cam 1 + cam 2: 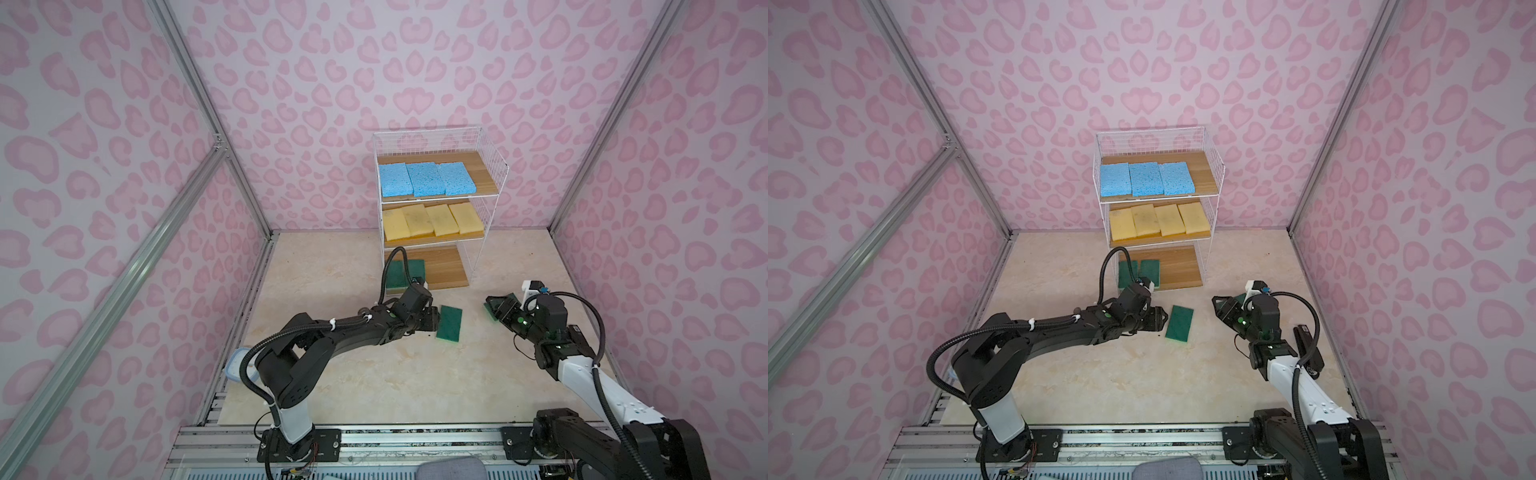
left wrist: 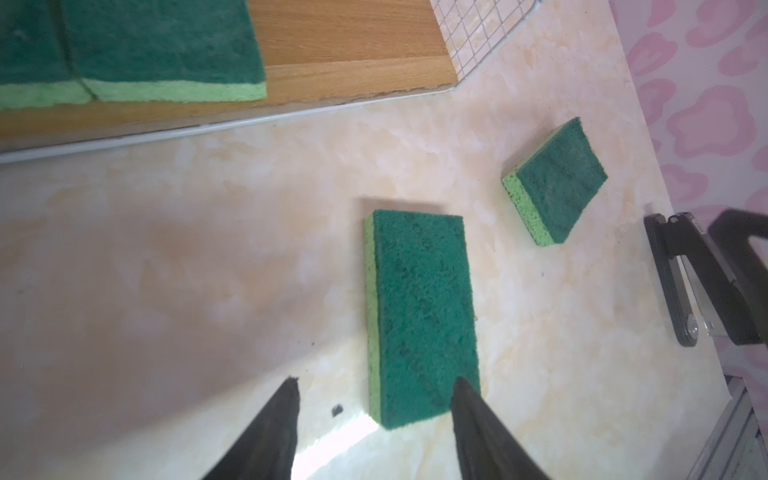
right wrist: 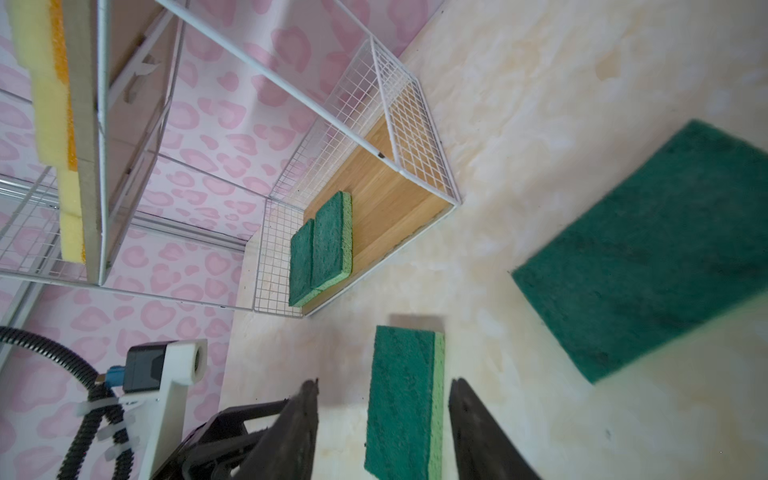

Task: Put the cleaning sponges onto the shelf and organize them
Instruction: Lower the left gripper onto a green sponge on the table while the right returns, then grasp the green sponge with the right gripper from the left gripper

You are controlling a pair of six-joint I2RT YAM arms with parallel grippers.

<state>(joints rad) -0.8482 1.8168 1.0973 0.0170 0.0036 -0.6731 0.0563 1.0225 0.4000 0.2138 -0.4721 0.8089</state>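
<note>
1. Left gripper (image 2: 376,384): fingers apart, holding nothing; one tip sits over the near corner of the left loose sponge (image 2: 419,311), which lies flat on the table (image 1: 374,374)
2. Right gripper (image 3: 382,384): fingers apart, empty, just beside the right loose sponge (image 2: 557,183), also flat on the table
3. Shelf (image 1: 492,162): bottom board (image 1: 444,266) carries two green sponges (image 3: 332,237) at its left end; yellow sponges (image 1: 419,220) in the middle, blue sponges (image 1: 424,178) on top
4. Step, as judged: pickup of the last two green ones. Next: straddle a sponge's width, close, lift, set beside the shelved pair
</note>
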